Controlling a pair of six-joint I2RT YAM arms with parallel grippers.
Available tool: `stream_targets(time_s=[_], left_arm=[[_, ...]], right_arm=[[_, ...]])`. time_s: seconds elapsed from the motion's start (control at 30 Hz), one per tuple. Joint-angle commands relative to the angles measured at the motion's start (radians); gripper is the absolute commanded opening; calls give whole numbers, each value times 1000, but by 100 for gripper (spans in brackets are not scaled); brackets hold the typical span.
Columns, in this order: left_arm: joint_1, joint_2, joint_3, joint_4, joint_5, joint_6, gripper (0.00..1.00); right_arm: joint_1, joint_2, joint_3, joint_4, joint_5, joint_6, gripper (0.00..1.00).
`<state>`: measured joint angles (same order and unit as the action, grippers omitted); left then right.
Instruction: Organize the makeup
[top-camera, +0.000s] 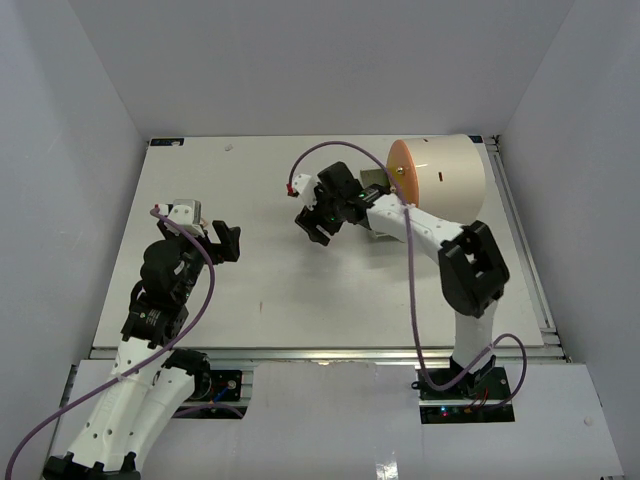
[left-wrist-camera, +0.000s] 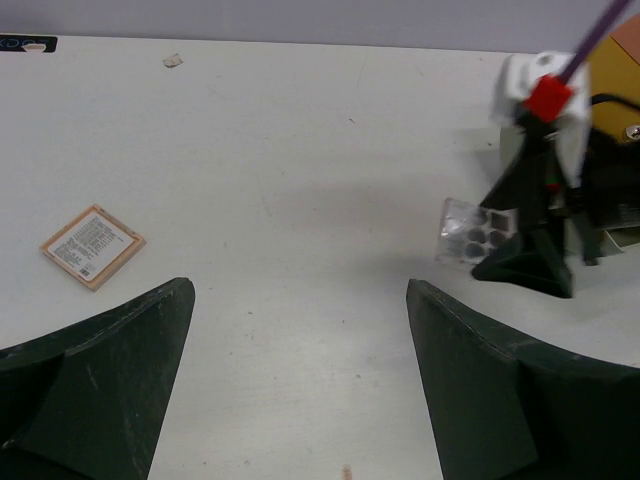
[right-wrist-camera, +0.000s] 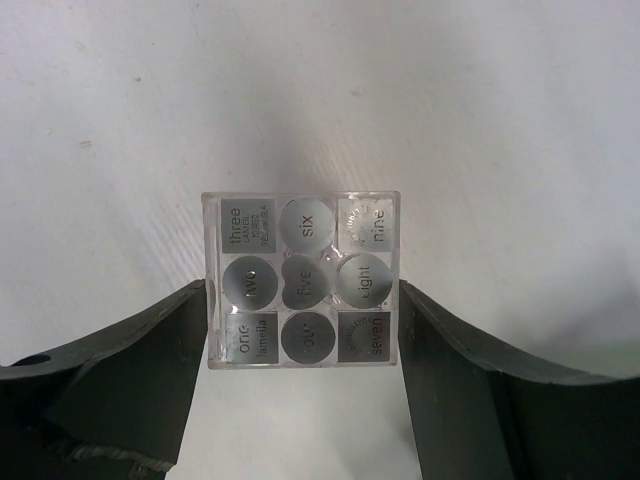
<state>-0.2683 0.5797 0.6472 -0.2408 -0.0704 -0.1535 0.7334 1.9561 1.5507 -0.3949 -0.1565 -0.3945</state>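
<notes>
My right gripper (top-camera: 318, 222) is shut on a small clear square palette with grey pans (right-wrist-camera: 300, 280). Its fingers press on the palette's left and right sides and hold it over the white table. The palette also shows in the left wrist view (left-wrist-camera: 474, 231), tilted between the right gripper's dark fingers (left-wrist-camera: 530, 262). A flat peach-brown palette (left-wrist-camera: 92, 246) lies on the table at the left of the left wrist view. It is partly hidden in the top view. My left gripper (top-camera: 225, 243) is open and empty above bare table (left-wrist-camera: 300, 330).
A large cream cylinder with an orange front (top-camera: 440, 175) lies at the back right, just behind the right arm. A small scrap (left-wrist-camera: 173, 61) lies near the table's far edge. Grey walls close in the table on three sides.
</notes>
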Motion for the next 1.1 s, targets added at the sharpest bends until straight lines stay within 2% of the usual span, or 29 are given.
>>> stream_targets(time_s=[0.0,0.17,0.3,0.67,0.97,1.07], left_arm=[[8,-11,-4,18,3,5,98],[8,-11,-4,20,4,5,98],[6,-3,-6,20,7,3,98],[8,8,-6,20,11,2,98],[8,6,-7,20,9,3,98],[8,8,-6,20,7,3,98]], right_arm=[[-4,-239,-95,-8,138,-53,17],[-14,-344,-215,41,457,-83,16],[-14,-367,-285,104,634,-131,17],[-15,-397,-329,108,759,-178,20],[-26,-355,-361,142,836,-170,27],[-29,-338,-356,159,855,-177,32]])
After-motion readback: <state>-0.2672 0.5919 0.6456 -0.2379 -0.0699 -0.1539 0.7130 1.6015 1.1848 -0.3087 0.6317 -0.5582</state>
